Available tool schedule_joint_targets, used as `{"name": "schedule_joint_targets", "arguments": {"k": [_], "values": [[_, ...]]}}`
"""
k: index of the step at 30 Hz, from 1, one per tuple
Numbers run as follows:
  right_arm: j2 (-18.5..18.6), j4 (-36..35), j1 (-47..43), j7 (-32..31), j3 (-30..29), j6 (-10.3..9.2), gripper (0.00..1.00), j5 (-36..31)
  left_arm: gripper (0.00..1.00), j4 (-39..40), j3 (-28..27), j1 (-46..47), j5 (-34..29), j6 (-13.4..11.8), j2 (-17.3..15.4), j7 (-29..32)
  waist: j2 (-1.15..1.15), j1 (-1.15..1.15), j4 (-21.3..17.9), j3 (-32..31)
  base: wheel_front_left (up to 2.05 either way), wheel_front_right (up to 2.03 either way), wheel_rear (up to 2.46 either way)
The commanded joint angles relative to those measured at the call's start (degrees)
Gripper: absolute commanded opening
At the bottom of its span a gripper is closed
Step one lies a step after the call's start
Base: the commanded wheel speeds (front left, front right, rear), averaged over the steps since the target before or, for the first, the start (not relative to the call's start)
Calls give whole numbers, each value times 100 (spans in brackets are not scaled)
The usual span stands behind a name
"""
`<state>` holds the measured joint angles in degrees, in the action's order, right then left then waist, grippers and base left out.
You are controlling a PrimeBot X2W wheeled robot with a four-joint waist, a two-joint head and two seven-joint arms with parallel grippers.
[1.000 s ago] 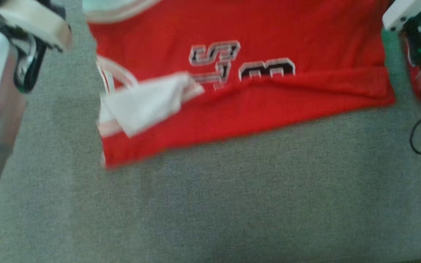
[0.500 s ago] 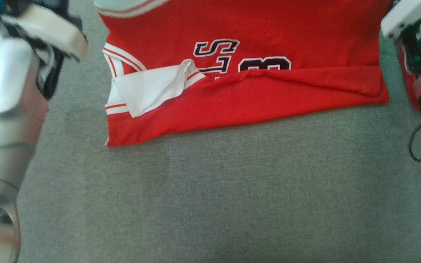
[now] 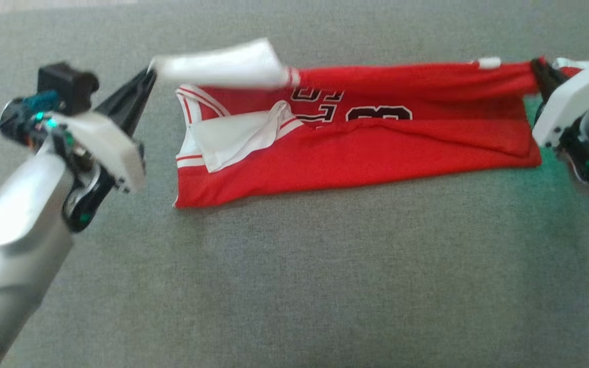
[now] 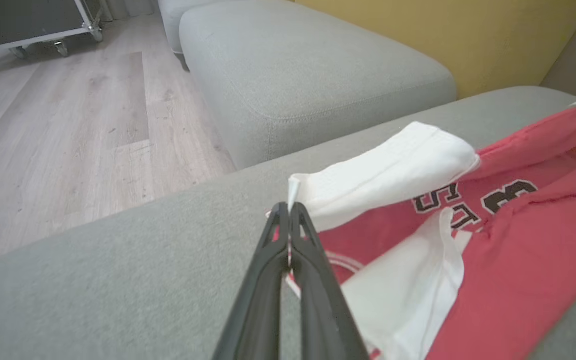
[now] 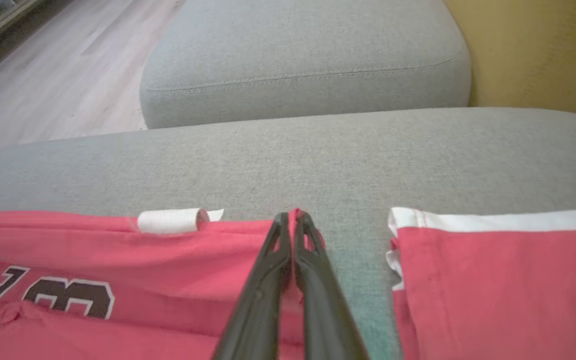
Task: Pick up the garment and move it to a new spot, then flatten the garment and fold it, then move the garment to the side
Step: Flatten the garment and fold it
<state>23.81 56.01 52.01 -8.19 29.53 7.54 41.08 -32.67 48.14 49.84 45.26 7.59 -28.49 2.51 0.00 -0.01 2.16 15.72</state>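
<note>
A red jersey (image 3: 366, 148) with white trim and black lettering lies on the grey cushion (image 3: 294, 286), its near part resting flat. Its far edge is lifted and stretched between both grippers. My left gripper (image 3: 149, 76) is shut on the white corner of that edge, and the left wrist view shows the gripper's tips (image 4: 288, 210) pinching white cloth (image 4: 383, 175). My right gripper (image 3: 537, 69) is shut on the red corner; in the right wrist view the same gripper's tips (image 5: 292, 217) clamp the jersey's red edge (image 5: 168, 250).
A red piece with white trim (image 5: 498, 280) lies just right of my right gripper. Beyond the cushion stand a second grey cushion (image 4: 308, 75), a wood floor (image 4: 68, 125), a yellow wall (image 4: 443, 35) and a wheeled case (image 4: 33, 20).
The head camera has tilted up, so the whole picture shifted. The lifted far edge and both gripper tips have come into view; the jersey's near part lies as before.
</note>
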Motion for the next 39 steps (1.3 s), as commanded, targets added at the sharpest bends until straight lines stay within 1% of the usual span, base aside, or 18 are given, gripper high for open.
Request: {"name": "schedule_joint_targets", "arguments": {"k": [1,8,11,15,22,23,24,25,26,29,32,35,39], "values": [[162,-213,-98,-86,133,-5,0,118,0,262,-193,95,112,-11,-381,104,0,1,-8,-95,0,0,0],[495,-604,-361,-691,708,-5,0,478,0,1091,223,-462,628,-11,-949,1107,0,1,-109,-358,0,0,0],[628,-755,-437,-973,908,-5,0,667,0,1395,337,-594,779,-11,-1121,1426,0,1,-148,-393,0,0,0],[754,-887,-491,-1321,1153,-5,0,820,0,1632,390,-693,875,-45,-1253,1655,0,1,-199,-399,0,0,0],[874,-989,-570,-1639,1473,-5,0,931,0,1839,456,-810,1042,-90,-1382,1976,0,1,-249,-428,0,0,0],[875,-956,-584,-1681,1495,-5,4,949,0,1861,461,-826,1051,-110,-1382,1988,0,1,-257,-436,0,0,0],[860,-906,-604,-1742,1503,-5,100,986,29,1870,462,-838,1056,-128,-1380,1989,0,1,-265,-444,0,0,0],[833,-883,-622,-1797,1518,-5,100,1025,76,1876,462,-846,1049,-149,-1370,1969,0,1,-270,-459,0,0,0],[815,-871,-631,-1810,1516,-5,100,1063,100,1879,448,-861,1051,-178,-1352,1927,0,1,-277,-477,0,0,0],[780,-827,-592,-1698,1438,-5,100,1141,100,1894,368,-880,1011,-330,-1297,1722,0,1,-304,-552,0,0,0],[766,-818,-489,-1408,1319,-5,100,1166,100,1875,145,-862,920,-607,-1203,1235,0,1,-332,-641,0,0,0],[686,-863,-350,-910,1129,-5,100,1195,100,1836,-118,-853,804,-892,-1062,583,0,1,-370,-742,0,0,0],[489,-948,-216,60,816,-5,100,1188,100,1784,-543,-915,762,-1268,-816,-396,0,1,-421,-881,0,0,0]]}}
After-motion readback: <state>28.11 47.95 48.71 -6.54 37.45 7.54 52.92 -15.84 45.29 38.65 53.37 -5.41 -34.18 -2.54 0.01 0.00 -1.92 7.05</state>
